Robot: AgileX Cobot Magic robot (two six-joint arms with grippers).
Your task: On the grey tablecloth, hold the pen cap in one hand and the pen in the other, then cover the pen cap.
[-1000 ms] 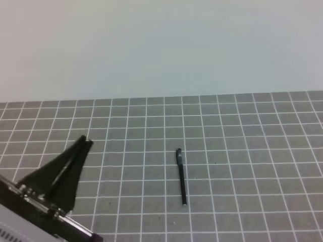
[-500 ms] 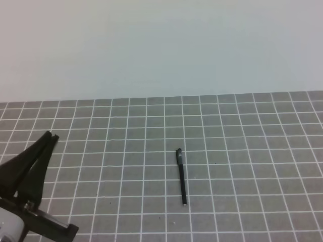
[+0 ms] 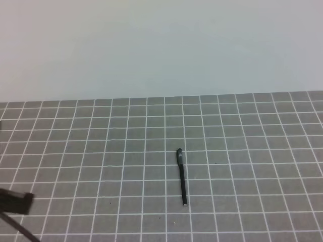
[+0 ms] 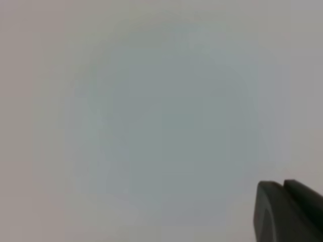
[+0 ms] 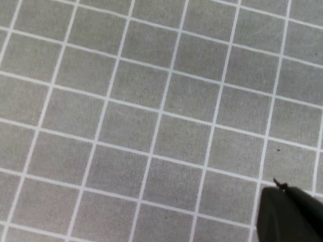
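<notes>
Black pen [image 3: 181,177] lies capped on the grey tablecloth [image 3: 252,151]; both pincers closed, holding nothing.

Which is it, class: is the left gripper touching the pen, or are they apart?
Apart. The exterior high view shows the pen lying alone on the grey tablecloth, with several bare grid squares between it and the left arm's dark part at the frame's lower left.

Under me spreads the grey tablecloth [image 3: 242,131], ruled in thin white squares (flat, no folds I can see). On it lies the pen [image 3: 181,177], lengthwise, near the middle.
</notes>
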